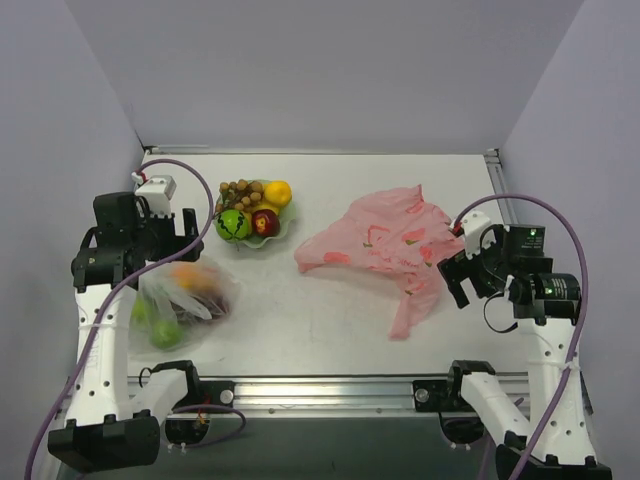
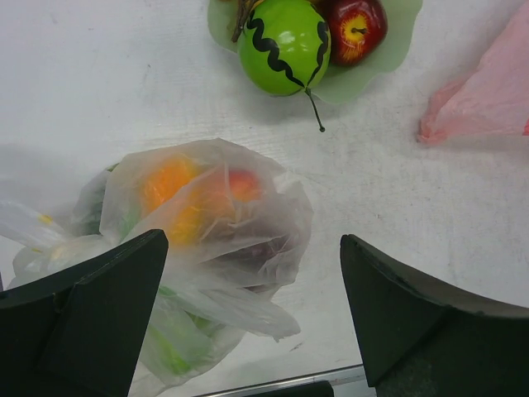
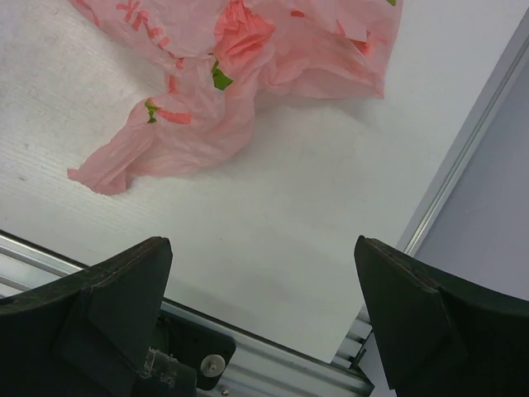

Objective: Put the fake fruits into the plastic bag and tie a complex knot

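Left gripper (image 2: 254, 240) and right gripper (image 3: 263, 244) are gaping wide, holding nothing; the plastic bag (image 1: 385, 245) is lying crumpled. Pinching both layers risks sealing its mouth

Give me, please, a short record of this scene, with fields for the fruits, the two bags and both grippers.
fruits: green one, apple, citrus and grapes, all on the plate
pink bag: crumpled flat on the table, right of the plate, no fruit visible in it
clear bag: holds other fruits, at the near left
left gripper: open, empty, pointed at the clear bag
right gripper: open, empty, beside the pink bag
progress: no fruit bagged, no knot
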